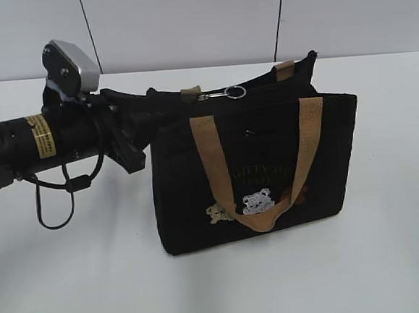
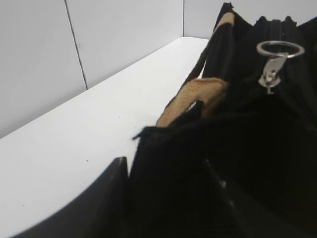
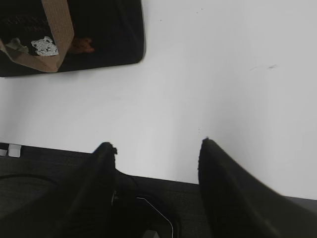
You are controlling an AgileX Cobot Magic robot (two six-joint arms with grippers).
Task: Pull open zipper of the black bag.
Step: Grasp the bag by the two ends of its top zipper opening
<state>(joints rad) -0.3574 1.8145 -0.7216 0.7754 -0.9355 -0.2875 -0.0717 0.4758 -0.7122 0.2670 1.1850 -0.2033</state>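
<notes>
Nearest my right wrist camera, the right gripper (image 3: 156,148) hung with its jaws spread and nothing between them, over bare white table (image 3: 223,74), well clear of the black bag (image 3: 99,34). The bag stood upright on the table, tan handle (image 1: 262,221) drooping over its front. My left gripper (image 2: 168,168) reached in at the bag's top left corner, fingers on either side of the fabric edge; whether they actually pinched it I could not tell. Farther along the top, the zipper (image 1: 226,93) pull lay with its silver ring beyond the gripper, untouched.
</notes>
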